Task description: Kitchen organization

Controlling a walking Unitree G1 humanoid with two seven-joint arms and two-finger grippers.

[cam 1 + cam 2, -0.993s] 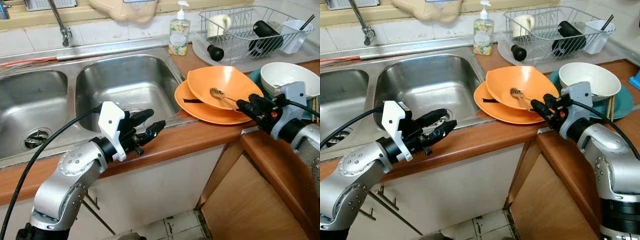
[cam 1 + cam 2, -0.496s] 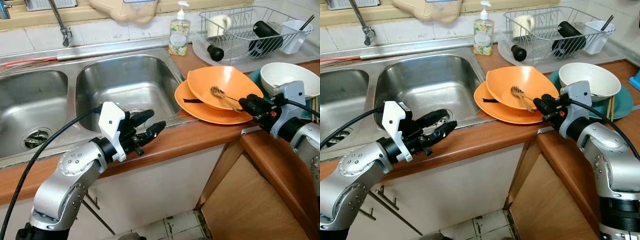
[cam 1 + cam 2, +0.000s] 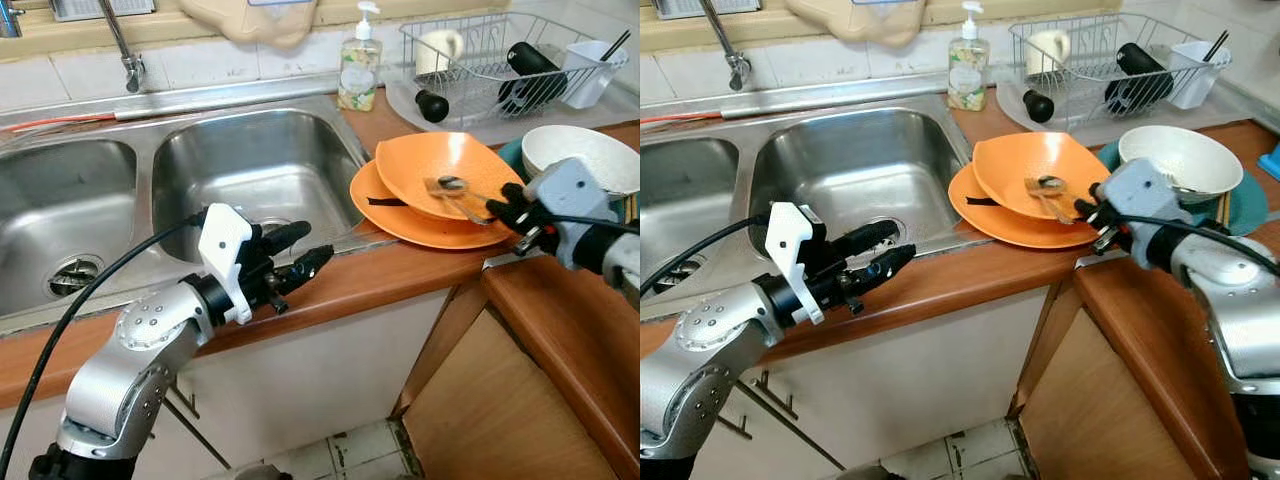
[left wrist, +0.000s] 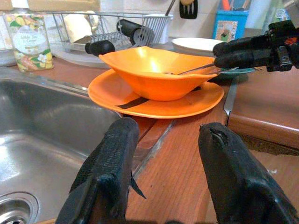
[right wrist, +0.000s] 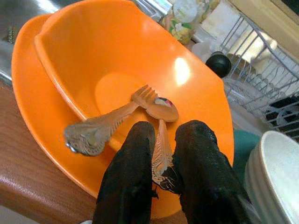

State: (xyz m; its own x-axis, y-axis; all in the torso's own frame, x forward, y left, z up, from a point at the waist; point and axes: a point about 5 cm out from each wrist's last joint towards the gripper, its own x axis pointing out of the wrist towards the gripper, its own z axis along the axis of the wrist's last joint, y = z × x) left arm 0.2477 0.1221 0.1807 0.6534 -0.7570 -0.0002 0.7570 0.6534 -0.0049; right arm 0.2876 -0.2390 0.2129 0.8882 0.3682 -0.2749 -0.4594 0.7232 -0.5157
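An orange bowl rests tilted on an orange plate on the wooden counter, right of the sink. Inside the bowl lie a fork and a spoon. My right gripper is at the bowl's near rim, shut on the spoon's handle; the fork lies loose beside it. In the left eye view the right gripper comes in from the right. My left gripper hovers open above the counter's front edge by the right sink basin, holding nothing, with the bowl ahead of it.
A double steel sink with a faucet spans the left. A soap bottle and a wire dish rack stand at the back. A white bowl sits behind the right gripper. Closed cabinet doors are below.
My right wrist has rolled and shifted slightly right at the bowl's rim. A spoon now shows beside the fork in the bowl. The left arm has stayed still.
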